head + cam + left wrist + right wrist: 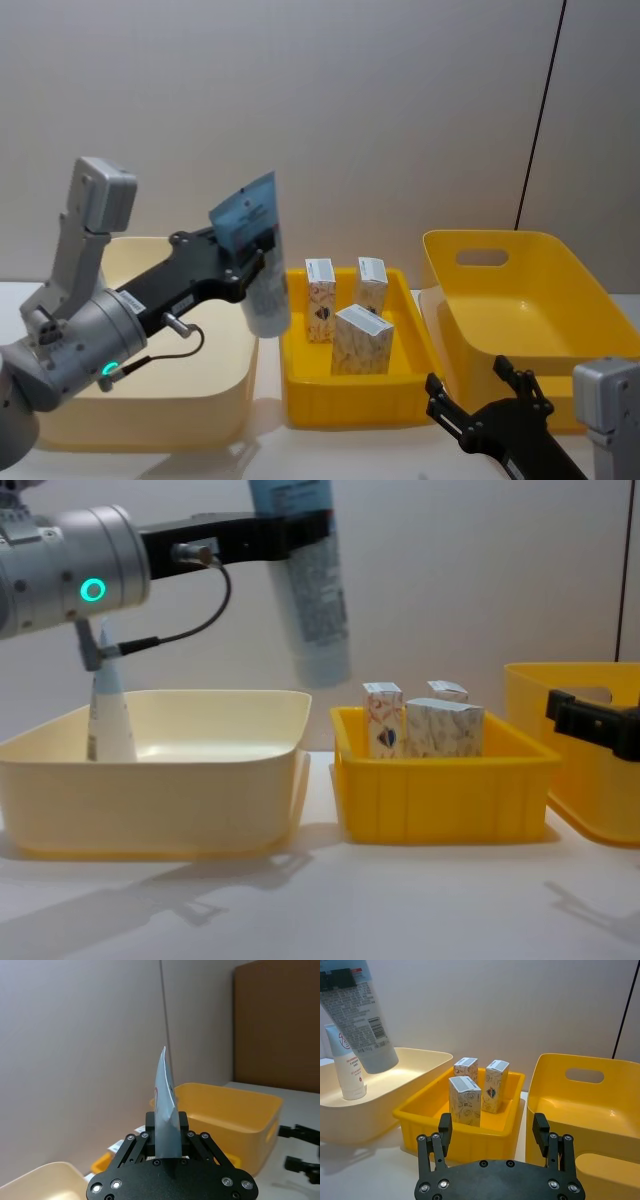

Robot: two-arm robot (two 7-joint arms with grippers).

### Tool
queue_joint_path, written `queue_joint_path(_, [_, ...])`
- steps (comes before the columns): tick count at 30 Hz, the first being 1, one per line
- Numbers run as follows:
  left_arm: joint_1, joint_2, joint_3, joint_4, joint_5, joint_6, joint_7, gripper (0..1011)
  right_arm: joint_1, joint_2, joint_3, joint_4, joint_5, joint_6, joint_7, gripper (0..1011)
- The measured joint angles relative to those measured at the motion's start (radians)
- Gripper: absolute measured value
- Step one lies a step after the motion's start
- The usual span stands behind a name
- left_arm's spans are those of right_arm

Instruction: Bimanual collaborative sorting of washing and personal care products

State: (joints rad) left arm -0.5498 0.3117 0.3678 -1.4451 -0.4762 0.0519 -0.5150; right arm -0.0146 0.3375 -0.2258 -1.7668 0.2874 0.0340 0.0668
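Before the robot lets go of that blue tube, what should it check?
1. Grip secure: ok. The left fingers are shut on the blue tube near its crimped end, cap end down.
2. Tube above the cream bin: cannot tell. Its cap end hangs about at the bin's rim, next to the yellow tray.
3. Landing spot free: ok. The cone tube stands at the bin's left end, away from the blue tube.
4. Cartons safe: ok. All three stand upright in the tray, below the tube.
5. Other arm clear: ok. The right fingers are open, low, near the big yellow bin.
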Motion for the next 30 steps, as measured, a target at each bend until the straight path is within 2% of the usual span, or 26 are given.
queue_joint_path(11, [-0.021, -0.025, 0.035, 0.033, -0.089, 0.039, -0.108, 239, 0.0, 0.0, 0.0, 0.0, 0.0, 0.0, 0.0, 1001])
queue_joint_path(23, [-0.022, -0.036, 0.054, 0.041, -0.123, 0.051, -0.137, 240, -0.001, 0.0, 0.003, -0.004, 0.006, 0.004, 0.007, 1001])
queue_joint_path(30, [-0.021, -0.04, 0.06, 0.044, -0.133, 0.054, -0.145, 240, -0.004, 0.009, 0.019, -0.036, 0.05, 0.038, 0.046, 1001])
